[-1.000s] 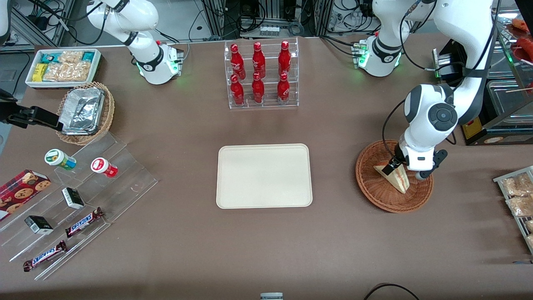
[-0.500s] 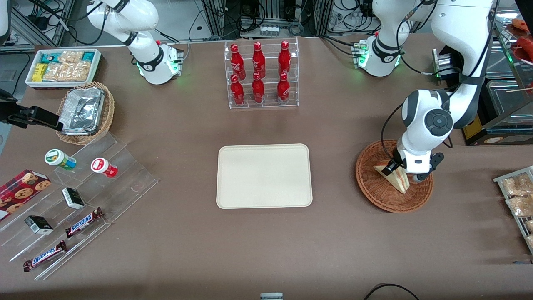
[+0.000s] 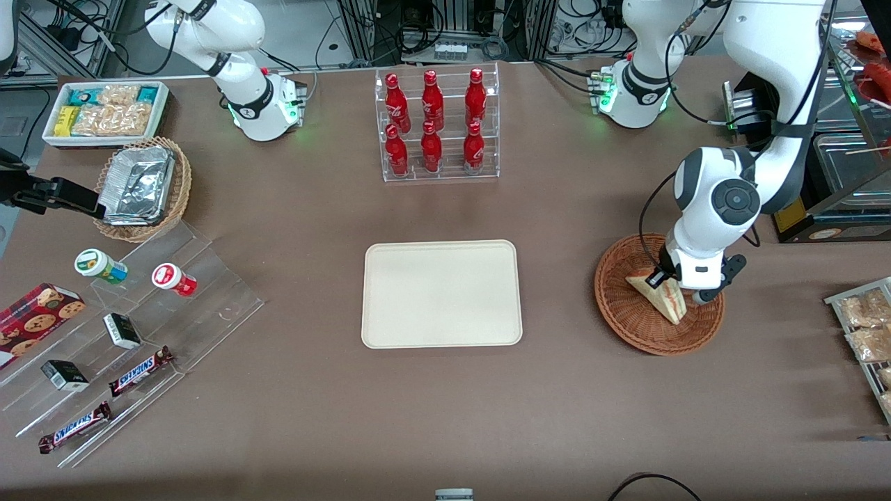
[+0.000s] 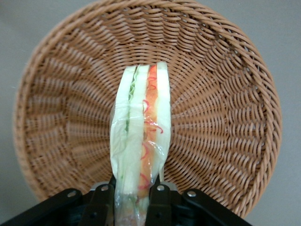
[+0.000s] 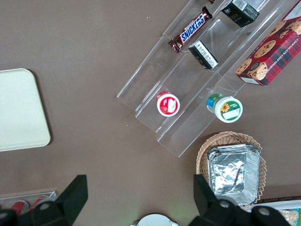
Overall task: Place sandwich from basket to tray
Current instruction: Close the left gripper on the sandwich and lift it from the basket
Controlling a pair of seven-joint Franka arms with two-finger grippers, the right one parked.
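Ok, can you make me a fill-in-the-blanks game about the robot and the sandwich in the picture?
1. The left arm's gripper is shut on the triangular white-bread ____ with red and green filling.
2. That food is over the round reddish-brown woven wicker ____, not over the table.
3. The flat cream-white rectangular tray has ____ on it so far.
4. The clear rack holds ____ red bottles.

Missing words: sandwich; basket; nothing; six
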